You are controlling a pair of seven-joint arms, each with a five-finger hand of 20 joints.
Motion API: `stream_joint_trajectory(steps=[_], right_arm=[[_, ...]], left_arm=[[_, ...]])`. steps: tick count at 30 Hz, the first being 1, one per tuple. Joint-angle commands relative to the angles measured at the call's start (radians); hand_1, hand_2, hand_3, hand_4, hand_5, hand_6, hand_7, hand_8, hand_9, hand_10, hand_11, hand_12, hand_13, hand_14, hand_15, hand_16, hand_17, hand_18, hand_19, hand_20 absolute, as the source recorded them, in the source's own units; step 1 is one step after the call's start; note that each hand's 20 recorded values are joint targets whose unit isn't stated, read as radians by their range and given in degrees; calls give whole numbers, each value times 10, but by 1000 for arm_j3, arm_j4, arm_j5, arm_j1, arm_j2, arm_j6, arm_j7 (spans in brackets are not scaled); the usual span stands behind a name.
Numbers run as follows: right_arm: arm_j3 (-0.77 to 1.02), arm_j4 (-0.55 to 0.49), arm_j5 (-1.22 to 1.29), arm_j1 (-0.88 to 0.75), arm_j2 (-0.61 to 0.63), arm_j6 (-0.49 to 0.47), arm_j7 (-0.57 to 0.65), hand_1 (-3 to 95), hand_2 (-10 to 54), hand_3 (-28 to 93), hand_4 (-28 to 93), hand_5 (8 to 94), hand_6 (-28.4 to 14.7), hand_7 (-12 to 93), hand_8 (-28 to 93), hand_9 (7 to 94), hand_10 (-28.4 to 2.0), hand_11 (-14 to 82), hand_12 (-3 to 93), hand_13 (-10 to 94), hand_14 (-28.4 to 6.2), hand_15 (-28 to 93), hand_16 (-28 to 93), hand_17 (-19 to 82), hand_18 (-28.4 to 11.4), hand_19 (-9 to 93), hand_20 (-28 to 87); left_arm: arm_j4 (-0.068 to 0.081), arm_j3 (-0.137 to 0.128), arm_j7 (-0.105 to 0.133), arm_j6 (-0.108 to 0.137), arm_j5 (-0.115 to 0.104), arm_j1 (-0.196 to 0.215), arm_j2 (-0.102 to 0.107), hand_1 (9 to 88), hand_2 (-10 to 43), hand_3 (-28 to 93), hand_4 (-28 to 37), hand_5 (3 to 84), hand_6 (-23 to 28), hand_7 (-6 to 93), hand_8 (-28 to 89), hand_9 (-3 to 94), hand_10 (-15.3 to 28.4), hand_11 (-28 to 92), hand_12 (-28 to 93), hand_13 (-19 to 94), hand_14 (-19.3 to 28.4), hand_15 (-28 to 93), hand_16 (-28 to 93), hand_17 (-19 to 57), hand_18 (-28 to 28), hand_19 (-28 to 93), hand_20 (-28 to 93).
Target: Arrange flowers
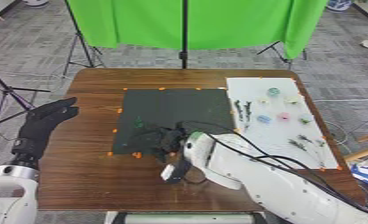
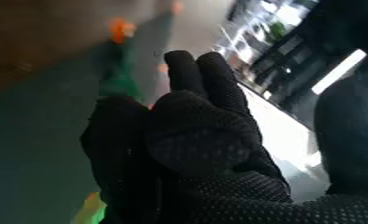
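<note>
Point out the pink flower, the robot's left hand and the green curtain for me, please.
Pink flower (image 1: 283, 117): head view, middle of its bloom.
Left hand (image 1: 42, 121): head view, middle of the black glove.
Green curtain (image 1: 243, 25): head view, cloth right of the pole.

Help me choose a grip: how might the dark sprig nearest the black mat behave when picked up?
It's probably light, since the dark sprig is thin along its length. Its small side offshoots make rolling unlikely as it lies on the white sheet, but they might bend if pinched.
</note>
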Motion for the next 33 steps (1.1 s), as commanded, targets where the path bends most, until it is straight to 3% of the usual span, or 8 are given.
stream_joint_trajectory(steps=[1,5,9,11,13,18,25,33], right_arm=[[184,-194,-112,-104,178,277,-71,224,30,610,-122,560,-52,119,-67,607,-147,80,115,937,-44,586,226,667,-152,932,531],[376,-268,-313,-259,284,397,-9,259,-47,635,-121,567,-46,135,-68,633,-150,93,147,917,-47,582,246,635,-153,932,533],[601,-299,-508,-463,354,458,104,276,-88,654,-134,567,-45,141,-68,626,-148,93,161,888,-49,591,247,606,-155,932,527],[704,-297,-562,-557,377,470,151,276,-93,652,-134,568,-44,140,-69,630,-148,99,167,884,-51,592,246,602,-156,932,522],[798,-290,-605,-642,391,486,193,266,-94,650,-134,577,-47,138,-70,644,-153,109,171,884,-52,594,245,602,-158,932,523],[1014,-280,-706,-836,408,363,310,237,-93,624,-133,609,-58,122,-65,696,-169,146,190,891,-54,596,249,607,-163,932,533],[1051,-234,-763,-928,388,263,393,227,-95,589,-149,618,-66,109,-62,716,-171,172,207,891,-54,598,257,609,-163,932,535],[1079,-205,-783,-1031,377,216,422,255,-95,592,-159,621,-66,112,-62,723,-167,205,233,890,-50,604,267,612,-162,932,540]], left_arm=[[1,-6,8,-6,-1,15,-3,326,-30,616,-186,493,53,112,-62,491,146,169,96,391,177,157,-33,71,149,178,169],[2,-11,55,62,-24,35,9,327,-31,618,-186,495,53,114,-63,493,147,171,96,394,178,159,-32,78,151,189,174],[19,-25,119,160,-160,60,23,347,-40,620,-180,431,51,109,-65,432,139,162,94,353,155,129,-33,115,158,217,189],[19,-51,127,196,-191,87,24,349,-8,620,-181,422,48,107,-67,422,139,160,92,340,152,121,-32,127,158,225,195],[12,-85,120,195,-213,116,21,325,36,644,-212,425,47,103,-68,426,142,157,88,344,157,123,-27,126,159,237,203],[1,-139,76,194,-202,177,18,255,169,652,-280,495,61,93,-67,511,155,173,84,412,185,177,-37,136,165,266,206],[4,-140,32,146,-144,176,7,259,150,660,-282,497,61,95,-66,513,156,176,86,417,187,184,-43,126,166,259,194],[0,-137,18,127,-121,191,-13,267,138,664,-283,498,60,99,-65,512,156,177,88,415,187,184,-46,122,163,253,184]])
